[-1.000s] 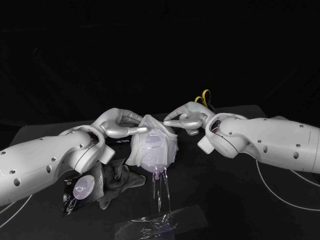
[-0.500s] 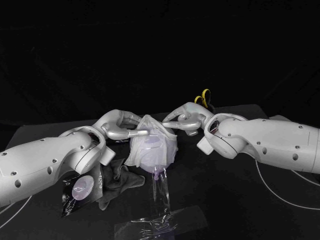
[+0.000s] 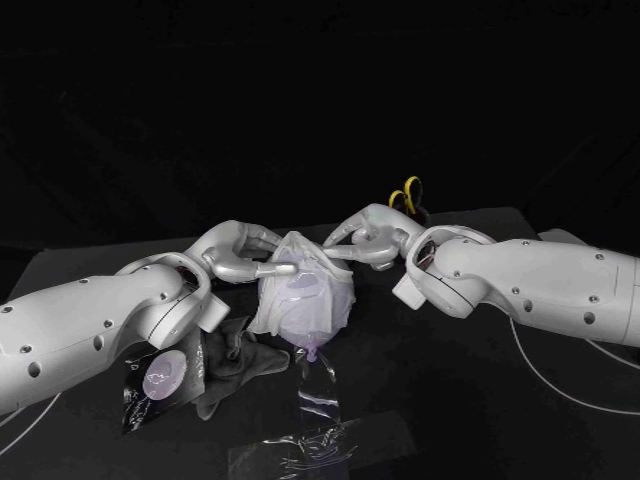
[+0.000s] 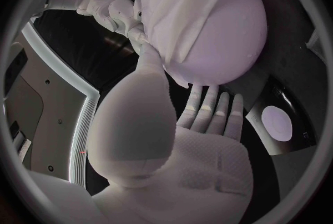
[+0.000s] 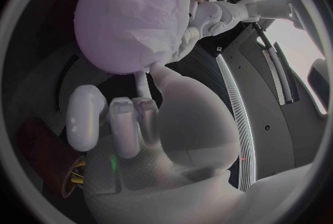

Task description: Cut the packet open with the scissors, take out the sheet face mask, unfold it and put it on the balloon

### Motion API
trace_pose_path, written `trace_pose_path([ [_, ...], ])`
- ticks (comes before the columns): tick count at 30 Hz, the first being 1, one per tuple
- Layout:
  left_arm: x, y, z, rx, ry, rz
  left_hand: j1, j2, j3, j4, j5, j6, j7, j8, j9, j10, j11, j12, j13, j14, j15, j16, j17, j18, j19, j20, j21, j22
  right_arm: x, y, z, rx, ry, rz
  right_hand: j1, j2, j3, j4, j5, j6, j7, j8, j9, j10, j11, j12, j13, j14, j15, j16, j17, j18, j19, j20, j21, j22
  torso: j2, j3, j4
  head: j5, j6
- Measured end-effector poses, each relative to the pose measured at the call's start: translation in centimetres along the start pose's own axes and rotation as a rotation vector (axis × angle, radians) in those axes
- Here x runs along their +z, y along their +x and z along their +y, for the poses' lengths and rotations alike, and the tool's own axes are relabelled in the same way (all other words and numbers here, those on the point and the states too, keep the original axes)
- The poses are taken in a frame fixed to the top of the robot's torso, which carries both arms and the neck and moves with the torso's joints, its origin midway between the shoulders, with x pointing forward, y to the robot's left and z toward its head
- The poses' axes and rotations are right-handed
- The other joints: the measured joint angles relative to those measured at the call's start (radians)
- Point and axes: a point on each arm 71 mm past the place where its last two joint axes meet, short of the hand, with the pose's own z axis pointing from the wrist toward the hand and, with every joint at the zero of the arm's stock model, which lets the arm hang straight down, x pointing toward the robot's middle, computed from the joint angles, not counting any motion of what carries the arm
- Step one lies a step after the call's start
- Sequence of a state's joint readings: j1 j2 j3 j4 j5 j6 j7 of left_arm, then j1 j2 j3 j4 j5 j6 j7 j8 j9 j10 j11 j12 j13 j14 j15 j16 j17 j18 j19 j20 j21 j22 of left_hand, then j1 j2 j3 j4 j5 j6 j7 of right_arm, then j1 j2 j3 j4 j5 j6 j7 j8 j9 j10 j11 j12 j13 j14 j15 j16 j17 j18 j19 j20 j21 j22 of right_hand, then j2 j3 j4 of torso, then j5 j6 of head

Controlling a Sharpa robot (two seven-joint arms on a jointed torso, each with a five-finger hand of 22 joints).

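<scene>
Both my hands are at the balloon [image 3: 313, 325], which wears the sheet face mask [image 3: 299, 280]. My left hand [image 3: 241, 255] is spread, one fingertip [image 4: 149, 54] on the mask; whether my right hand [image 3: 366, 242] pinches it I cannot tell. The mask seems thin, limp and slippery: I would hold its edges.

Table [image 3: 450, 400]: black, flat. Lay on it:
- packet [image 3: 162, 380], black with a pale round patch, near left;
- cloth [image 3: 245, 362], grey, crumpled, beside the packet;
- tape [image 3: 314, 448], clear, near middle;
- scissors [image 3: 407, 190], yellow-handled, far right.
</scene>
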State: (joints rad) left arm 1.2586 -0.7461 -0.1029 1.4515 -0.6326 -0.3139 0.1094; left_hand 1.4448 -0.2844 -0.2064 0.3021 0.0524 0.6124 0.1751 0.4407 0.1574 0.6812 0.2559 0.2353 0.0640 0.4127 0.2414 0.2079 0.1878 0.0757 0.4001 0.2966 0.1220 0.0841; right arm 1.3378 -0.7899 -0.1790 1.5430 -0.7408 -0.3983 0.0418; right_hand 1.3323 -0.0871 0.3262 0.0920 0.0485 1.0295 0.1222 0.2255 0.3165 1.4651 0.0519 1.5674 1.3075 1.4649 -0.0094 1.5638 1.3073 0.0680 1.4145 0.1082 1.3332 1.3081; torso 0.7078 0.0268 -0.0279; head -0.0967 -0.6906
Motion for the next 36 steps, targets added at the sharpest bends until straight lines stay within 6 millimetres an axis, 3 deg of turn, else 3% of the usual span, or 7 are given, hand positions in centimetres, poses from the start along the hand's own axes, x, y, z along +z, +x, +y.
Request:
trace_pose_path([
  [11,-0.04,0.06,0.04,0.006,-0.005,0.003,0.008,0.0,0.005,0.0,0.0,0.0,0.0,0.0,0.0,0.008,0.0,-0.004,0.0,0.007,0.0,0.0,0.0,0.0,0.0,0.0,-0.004,-0.001,-0.12,0.13,0.68,-0.093,-0.057,-0.024,0.029,0.021,0.051,-0.045,0.0,0.077,-0.045,0.042,0.017,0.0,-0.042,0.0,0.0,0.002,-0.031,0.004,0.0,0.0,0.001,-0.037,0.005,-0.001,0.003,-0.0005,0.0012,-0.001,-0.002],
  [15,-0.05,0.1,0.0,0.006,-0.006,0.005,0.008,0.0,0.005,0.0,0.0,0.0,0.0,0.0,0.0,0.008,0.0,-0.004,0.0,0.007,0.0,0.0,0.0,0.0,0.0,0.0,-0.004,-0.001,-0.18,0.13,0.85,-0.111,-0.072,-0.036,0.03,0.023,0.066,-0.061,-0.003,0.085,-0.054,0.054,0.025,0.002,-0.045,0.0,0.001,0.001,-0.042,0.003,0.001,0.0,0.003,-0.046,0.009,-0.001,0.004,-0.0007,0.0017,-0.002,-0.002],
  [36,-0.1,0.2,-0.11,0.006,-0.005,0.009,0.008,0.0,0.005,0.0,0.0,0.0,0.0,0.0,0.0,0.008,0.0,-0.004,0.0,0.011,-0.004,-0.004,-0.001,0.0,0.0,0.0,-0.004,-0.003,-0.4,-0.75,0.68,-0.114,-0.079,-0.136,0.019,0.039,0.139,-0.092,-0.002,0.086,-0.056,0.095,0.033,0.001,-0.052,-0.002,0.0,0.0,-0.042,0.004,0.0,-0.001,0.003,-0.053,0.009,0.0,0.007,-0.0015,0.0035,-0.006,0.001],
])
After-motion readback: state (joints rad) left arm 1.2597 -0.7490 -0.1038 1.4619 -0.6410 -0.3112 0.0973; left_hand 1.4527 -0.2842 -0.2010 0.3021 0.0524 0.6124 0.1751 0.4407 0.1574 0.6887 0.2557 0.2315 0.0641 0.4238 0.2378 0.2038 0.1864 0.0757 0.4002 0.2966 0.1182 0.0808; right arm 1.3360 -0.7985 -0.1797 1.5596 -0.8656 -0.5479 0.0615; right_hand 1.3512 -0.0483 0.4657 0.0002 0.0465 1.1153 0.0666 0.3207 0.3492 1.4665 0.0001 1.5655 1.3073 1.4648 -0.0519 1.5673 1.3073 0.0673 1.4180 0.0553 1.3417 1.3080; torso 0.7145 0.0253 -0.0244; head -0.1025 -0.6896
